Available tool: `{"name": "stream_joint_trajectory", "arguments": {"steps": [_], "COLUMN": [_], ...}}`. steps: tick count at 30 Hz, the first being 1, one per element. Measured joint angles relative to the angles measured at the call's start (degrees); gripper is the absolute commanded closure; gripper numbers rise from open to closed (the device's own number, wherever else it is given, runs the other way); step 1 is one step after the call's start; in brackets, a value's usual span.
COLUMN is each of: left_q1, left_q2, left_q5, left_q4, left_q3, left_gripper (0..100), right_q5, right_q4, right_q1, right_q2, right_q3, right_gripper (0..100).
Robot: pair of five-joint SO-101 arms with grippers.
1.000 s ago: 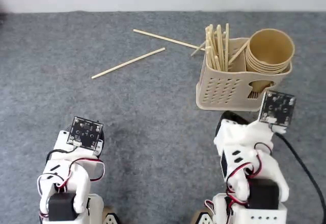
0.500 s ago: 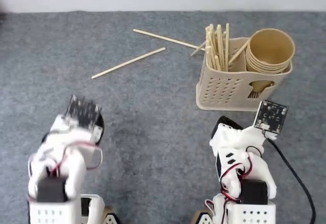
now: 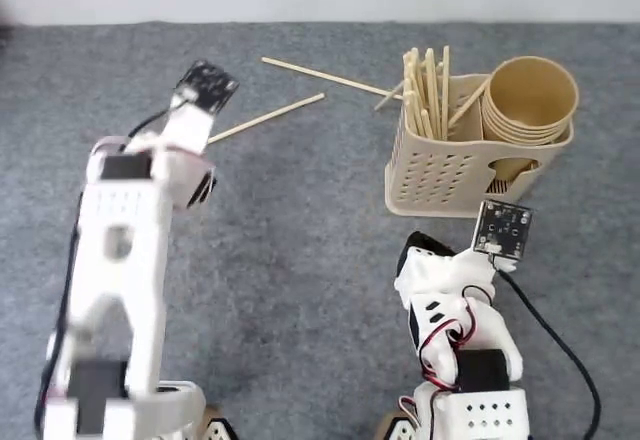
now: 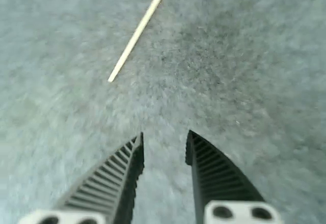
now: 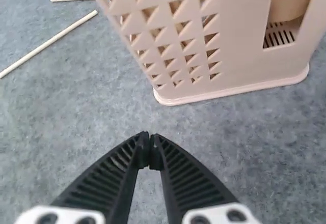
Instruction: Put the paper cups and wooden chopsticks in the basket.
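One loose chopstick and a second chopstick lay on the grey mat beside the basket, which held stacked paper cups and a chopstick bundle. The left gripper hovered near the first stick's end, jaws narrowly parted and empty. The right gripper sat before the basket, jaws closed on nothing.

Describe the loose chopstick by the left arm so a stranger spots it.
Find the beige basket on the grey mat. Two chopsticks lie loose left of it. Yours is the nearer chopstick, clear of the basket; the other chopstick runs up to it.
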Motion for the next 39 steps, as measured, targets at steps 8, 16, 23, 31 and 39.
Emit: {"name": "stream_joint_trajectory", "arguments": {"steps": [8, 16, 23, 31, 39], "left_q1": [-0.9, -4.7, -4.7, -4.4, -3.5], "left_q2": [31.1, 53.2, 70.7, 80.6, 83.3], "left_q5": [-5.5, -5.5, -5.6, -5.5, -6.2], "left_q4": [7.0, 15.7, 21.4, 23.9, 25.6], "left_q3": [-27.3, -62.2, -87.5, -98.2, -100.3], "left_gripper": [77, 77, 77, 86, 91], "right_q5": [0.0, 0.0, 0.0, 0.0, 0.0], "right_q4": [0.0, 0.0, 0.0, 0.0, 0.0], "right_q1": [-0.4, -0.4, -0.5, -0.6, -0.6], "right_q2": [0.0, 0.0, 0.0, 0.0, 0.0], "right_q3": [0.1, 0.1, 0.1, 0.1, 0.1], "right_gripper": [99.0, 99.0, 99.0, 99.0, 99.0]}}
